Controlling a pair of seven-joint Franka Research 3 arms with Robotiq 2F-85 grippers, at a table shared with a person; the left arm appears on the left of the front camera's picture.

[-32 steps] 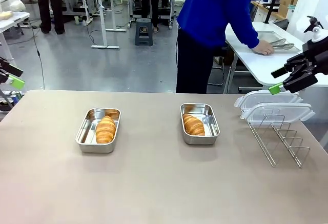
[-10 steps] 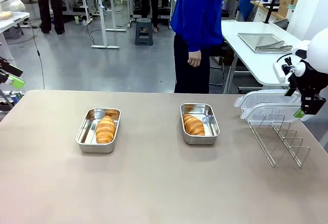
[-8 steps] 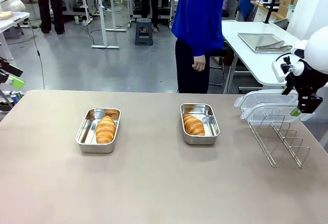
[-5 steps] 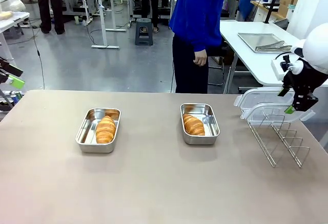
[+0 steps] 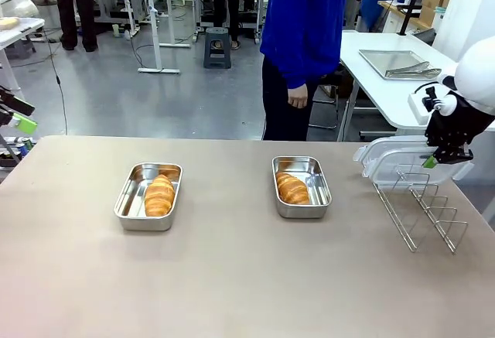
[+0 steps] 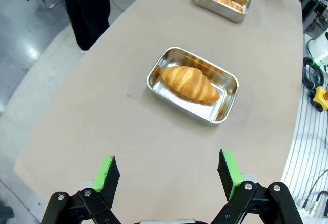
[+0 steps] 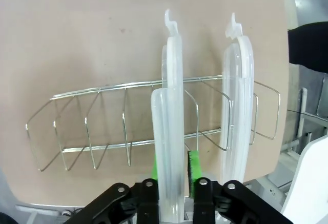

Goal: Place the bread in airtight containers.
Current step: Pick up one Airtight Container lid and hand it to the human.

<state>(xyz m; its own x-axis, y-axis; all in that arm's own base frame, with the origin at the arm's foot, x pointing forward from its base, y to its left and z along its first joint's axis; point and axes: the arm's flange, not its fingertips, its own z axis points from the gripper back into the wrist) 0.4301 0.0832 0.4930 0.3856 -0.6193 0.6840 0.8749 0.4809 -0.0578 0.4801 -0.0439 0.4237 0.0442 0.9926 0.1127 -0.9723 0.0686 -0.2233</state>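
A clear lid [image 7: 171,106] is between the closing jaws of the right gripper [image 7: 173,166], with the green pads [image 7: 193,163] on either side of it but not yet clamped. The lid is stood on edge in a wire rack [image 7: 102,126]. A second lid [image 7: 237,106] is propped upright in a neighbouring slot, near the first but apart from it.

From the front, the right gripper [image 5: 435,158] is seen at the far end of the rack [image 5: 421,210], by the right edge of the worktop [image 5: 232,276].

The jaws of the left gripper [image 6: 167,172] are spread wide, with nothing between them, and are pointed across the worktop toward the left tin [image 6: 154,78].

Two uncovered tins are set well apart on the worktop, each with one roll laid inside. The left roll [image 5: 159,195] is in the left tin [image 5: 128,199], and the right roll [image 5: 292,189] is in the right tin [image 5: 321,191].

A person [image 5: 305,36] in a blue top is seen standing at the far side.
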